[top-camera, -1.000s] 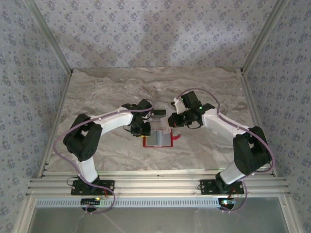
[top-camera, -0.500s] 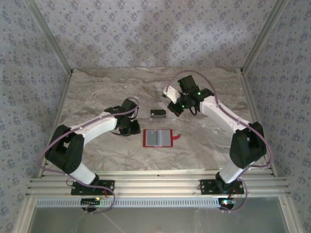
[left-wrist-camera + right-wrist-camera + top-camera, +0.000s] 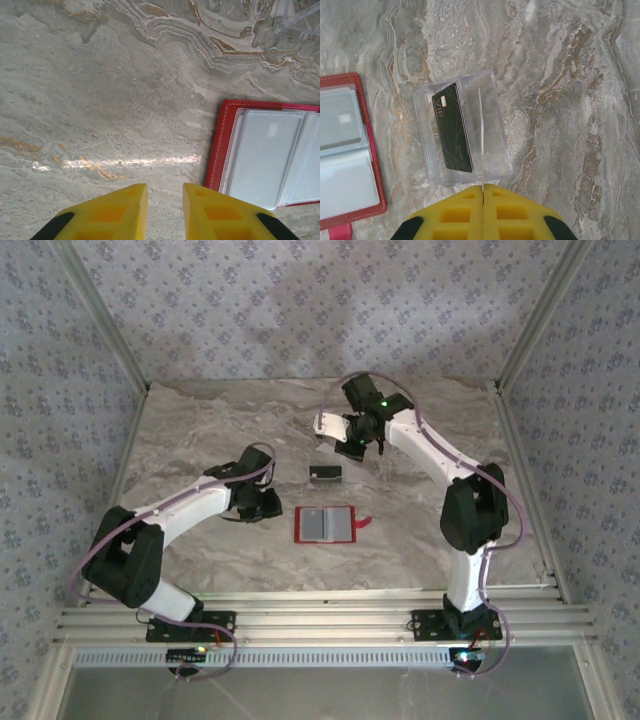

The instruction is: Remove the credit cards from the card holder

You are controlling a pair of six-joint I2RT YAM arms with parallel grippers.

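Marble-look table (image 3: 200, 420), patterned wallpaper (image 3: 300, 310) all round. Change over the last second: both arms were crowded over the card holder (image 3: 325, 525), and now both have backed off. The left one has swung out to the holder's left. The right one has gone up to the far side, past the clear tray (image 3: 495, 125).

Holder lies open and flat mid-table, snap tab (image 3: 363, 522) to its right, nothing touching it. One dark credit card (image 3: 452, 127) sits inside the tray, just beyond the holder. I read that as a card delivered and released. Pockets look pale and flat from the left wrist view; I can't tell if another card is still in there.

Left gripper (image 3: 165, 210): fingers parted by a narrow gap, nothing between them, over bare table beside the holder's red edge. Right gripper (image 3: 483, 200): fingers closed on a thin card, seen edge-on, above the tray's near edge.
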